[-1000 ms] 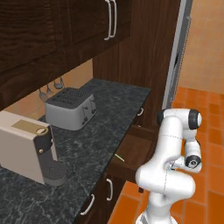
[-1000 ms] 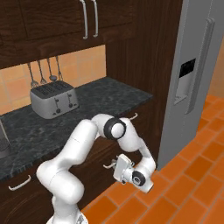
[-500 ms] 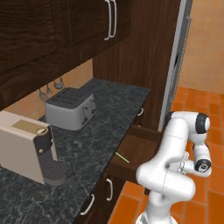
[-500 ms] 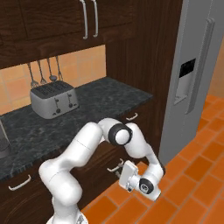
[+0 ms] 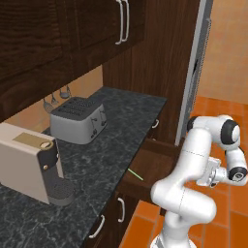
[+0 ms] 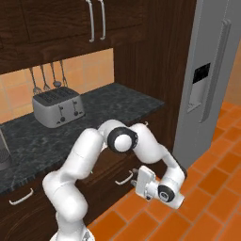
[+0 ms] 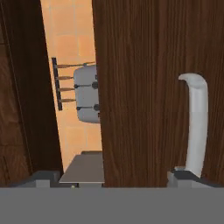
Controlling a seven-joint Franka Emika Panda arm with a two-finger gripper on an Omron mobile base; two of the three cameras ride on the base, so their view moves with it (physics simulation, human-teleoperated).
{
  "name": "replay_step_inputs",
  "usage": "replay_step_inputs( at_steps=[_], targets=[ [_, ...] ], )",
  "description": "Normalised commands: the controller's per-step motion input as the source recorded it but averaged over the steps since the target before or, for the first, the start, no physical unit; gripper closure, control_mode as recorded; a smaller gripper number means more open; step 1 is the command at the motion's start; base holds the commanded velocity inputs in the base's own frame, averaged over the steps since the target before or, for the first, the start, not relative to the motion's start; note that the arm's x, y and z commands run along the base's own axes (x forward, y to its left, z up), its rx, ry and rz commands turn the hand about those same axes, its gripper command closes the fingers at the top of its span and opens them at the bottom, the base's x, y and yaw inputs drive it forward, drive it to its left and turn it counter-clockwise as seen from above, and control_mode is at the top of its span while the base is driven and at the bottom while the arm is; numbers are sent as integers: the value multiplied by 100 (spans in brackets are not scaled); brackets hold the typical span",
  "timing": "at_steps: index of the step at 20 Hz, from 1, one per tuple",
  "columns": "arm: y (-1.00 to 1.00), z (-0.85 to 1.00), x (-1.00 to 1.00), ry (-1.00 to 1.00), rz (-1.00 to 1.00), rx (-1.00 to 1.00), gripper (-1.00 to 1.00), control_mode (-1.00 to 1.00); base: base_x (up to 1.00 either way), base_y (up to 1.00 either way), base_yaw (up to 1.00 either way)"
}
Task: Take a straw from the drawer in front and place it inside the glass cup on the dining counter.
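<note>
**A:** Entry, surfaces first. What do you have under the arm?

**B:** You are facing a black speckled granite counter (image 5: 121,126) on dark wooden cabinets. On it stand a grey metal four-slot toaster (image 5: 77,119) and, nearer the camera in the left base view, a beige boxy coffee machine (image 5: 30,164). Utensils hang on the orange tiled wall (image 6: 19,96) behind the toaster. Dark wooden upper cupboards (image 5: 72,29) with vertical white handles run above. A tall grey refrigerator (image 6: 212,80) closes the far end, and the floor is orange tile (image 6: 207,188).

**A:** Drawer and straw?

**B:** The dark brown wooden drawer (image 5: 145,167) stands pulled out from under the counter edge. You can see the thin bright green straw (image 5: 135,174) lying inside it, slanted, near the counter side.

**A:** Gripper?

**B:** Your two-finger gripper (image 7: 113,177) sits just in front of the drawer face, low beside the open drawer. Its fingertips (image 7: 43,177) stand wide apart in the hand view, and the drawer's curved white bar handle (image 7: 195,127) rises just above the right-hand tip. Nothing lies between the tips.
</note>
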Motion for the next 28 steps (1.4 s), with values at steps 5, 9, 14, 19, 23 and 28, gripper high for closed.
replay_step_inputs(
  at_steps=[5, 9, 14, 19, 23, 28],
  targets=[
    [15, 97, 0, -13, 6, -24, -100, -100, 0, 0, 0],
    [15, 89, 0, -4, 11, -24, -100, -100, 0, 0, 0],
    [26, 70, 2, 0, 16, -28, -100, -100, 0, 0, 0],
    [45, 10, 9, 3, 12, -33, -100, -100, 0, 0, 0],
    [39, 22, 7, 3, 11, -32, -100, -100, 0, 0, 0],
    [42, 31, 22, 6, 16, -27, -100, -100, 0, 0, 0]
  ],
)
